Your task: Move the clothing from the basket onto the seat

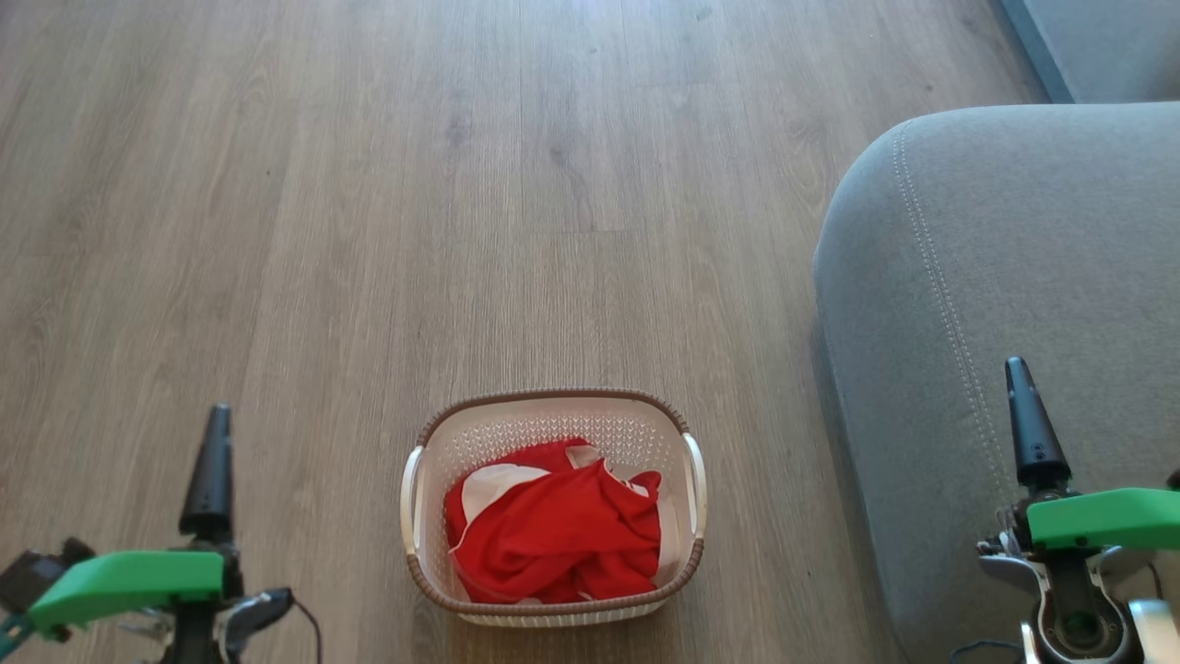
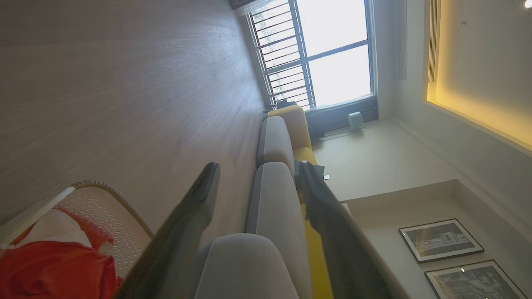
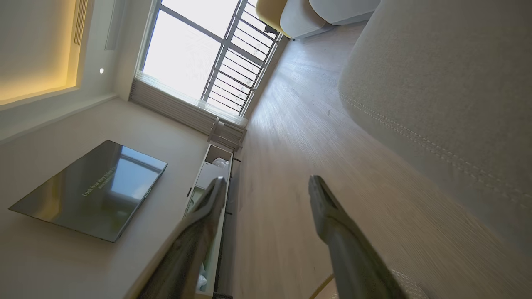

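Left end effector (image 2: 258,174) and right end effector (image 3: 266,187), wide and empty, flank the cream perforated plastic basket (image 1: 553,398), seemingly readied for its red-and-white fabric clothing (image 1: 562,530).

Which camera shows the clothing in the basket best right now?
The head view: it looks straight down on the clothing, heaped inside the basket. The left wrist view catches a red-and-white corner of it. The right wrist view faces floor and seat.
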`<state>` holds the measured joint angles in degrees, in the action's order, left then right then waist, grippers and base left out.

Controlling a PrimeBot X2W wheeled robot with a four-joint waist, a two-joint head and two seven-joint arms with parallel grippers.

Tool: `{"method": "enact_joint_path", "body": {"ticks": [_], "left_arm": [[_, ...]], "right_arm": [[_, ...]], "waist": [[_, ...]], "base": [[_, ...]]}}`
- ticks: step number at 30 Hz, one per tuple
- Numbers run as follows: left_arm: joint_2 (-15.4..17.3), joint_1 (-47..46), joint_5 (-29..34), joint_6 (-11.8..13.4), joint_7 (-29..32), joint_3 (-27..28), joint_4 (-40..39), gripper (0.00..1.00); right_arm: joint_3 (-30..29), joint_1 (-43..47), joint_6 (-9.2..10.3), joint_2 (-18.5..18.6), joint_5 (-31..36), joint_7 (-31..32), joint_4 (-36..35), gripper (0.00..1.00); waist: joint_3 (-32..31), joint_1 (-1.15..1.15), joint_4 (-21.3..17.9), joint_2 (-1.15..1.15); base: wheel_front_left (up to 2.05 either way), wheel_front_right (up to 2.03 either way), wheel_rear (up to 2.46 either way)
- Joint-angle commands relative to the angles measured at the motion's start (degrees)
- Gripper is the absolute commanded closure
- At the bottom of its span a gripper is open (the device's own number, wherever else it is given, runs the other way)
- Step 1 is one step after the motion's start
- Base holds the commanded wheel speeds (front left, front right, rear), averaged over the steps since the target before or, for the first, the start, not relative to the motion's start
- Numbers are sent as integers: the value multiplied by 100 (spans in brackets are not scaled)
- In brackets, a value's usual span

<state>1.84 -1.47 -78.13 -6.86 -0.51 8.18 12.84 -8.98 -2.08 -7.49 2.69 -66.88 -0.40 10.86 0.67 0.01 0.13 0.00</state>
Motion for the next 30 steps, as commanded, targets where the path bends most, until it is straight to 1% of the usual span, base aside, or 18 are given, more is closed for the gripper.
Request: {"method": "enact_joint_path", "body": {"ticks": [1,5,14,19,20,25,27,30], "left_arm": [[51,-330,194,-21,-76,209,-299,0],[53,-386,573,69,-143,304,-485,0],[59,-387,1335,494,-294,78,-1060,0],[63,-408,1858,801,-378,-99,-1396,0],[63,-408,1858,801,-378,-99,-1396,0],[66,-416,2476,1207,-462,-362,-1697,0],[67,-399,2580,1384,-495,-472,-1758,0],[69,-392,2761,1459,-545,-593,-1832,0]], "right_arm": [[56,-340,0,24,276,-81,-315,0],[111,-371,0,24,641,-148,-475,0],[218,-463,0,26,1619,-300,-870,0],[316,-516,0,29,2157,-384,-1056,0],[316,-516,0,29,2157,-384,-1056,0],[377,-559,0,32,2608,-468,-1232,0],[408,-575,0,39,2794,-502,-1293,0],[466,-591,0,50,3067,-552,-1374,0]], "waist": [[3,0,4,0],[8,0,14,0],[19,0,46,0],[37,0,62,0],[37,0,62,0],[43,0,82,0],[42,0,85,0],[43,0,86,0]], "base": [[0,0,0],[0,0,0],[0,0,0],[0,0,0],[0,0,0],[0,0,0],[0,0,0],[0,0,0]]}}
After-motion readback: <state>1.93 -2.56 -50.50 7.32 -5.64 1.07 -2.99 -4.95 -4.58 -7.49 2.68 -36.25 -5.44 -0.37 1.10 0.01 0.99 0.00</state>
